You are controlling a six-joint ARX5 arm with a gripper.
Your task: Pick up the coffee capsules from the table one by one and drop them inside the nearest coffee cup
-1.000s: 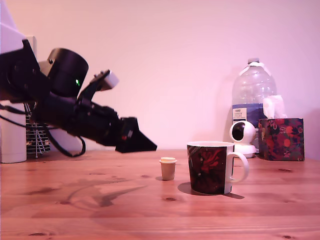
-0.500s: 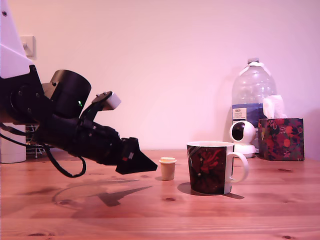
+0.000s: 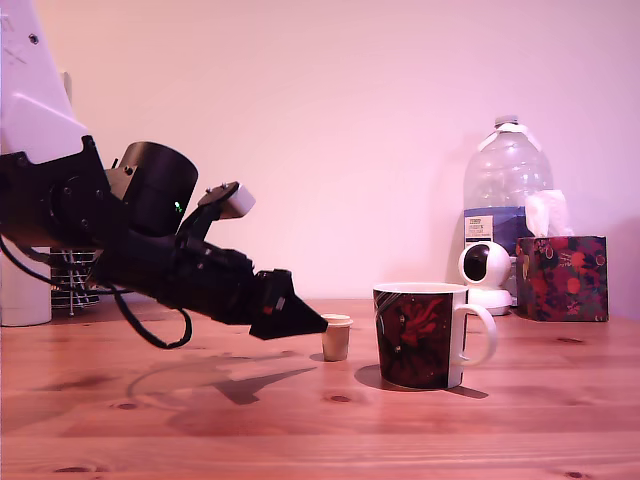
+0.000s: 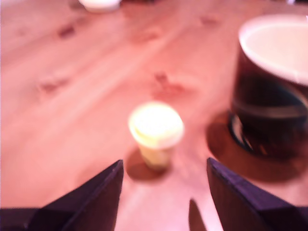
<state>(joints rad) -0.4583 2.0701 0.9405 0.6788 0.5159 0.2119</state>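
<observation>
A small cream coffee capsule point(image 3: 336, 337) stands upright on the pine table point(image 3: 320, 420), just to the exterior view's left of the dark floral coffee cup point(image 3: 421, 335). My gripper point(image 3: 312, 322) slants down from the exterior view's left, its tip almost at the capsule's rim. In the wrist view the capsule point(image 4: 155, 133) sits just ahead of the gap between my two dark fingers point(image 4: 98, 190), which stand apart with nothing between them. The coffee cup point(image 4: 274, 82) shows its white inside beside it.
At the back on the exterior view's right stand a clear water bottle point(image 3: 506, 205), a white round camera point(image 3: 486, 272) and a floral tissue box point(image 3: 562, 276). A white container point(image 3: 24, 285) and a wire rack point(image 3: 75, 280) sit behind my arm.
My arm has come down and forward toward the exterior view's right, bringing the fingertips from just short of the capsule to right beside it. Capsule and cup have not moved.
</observation>
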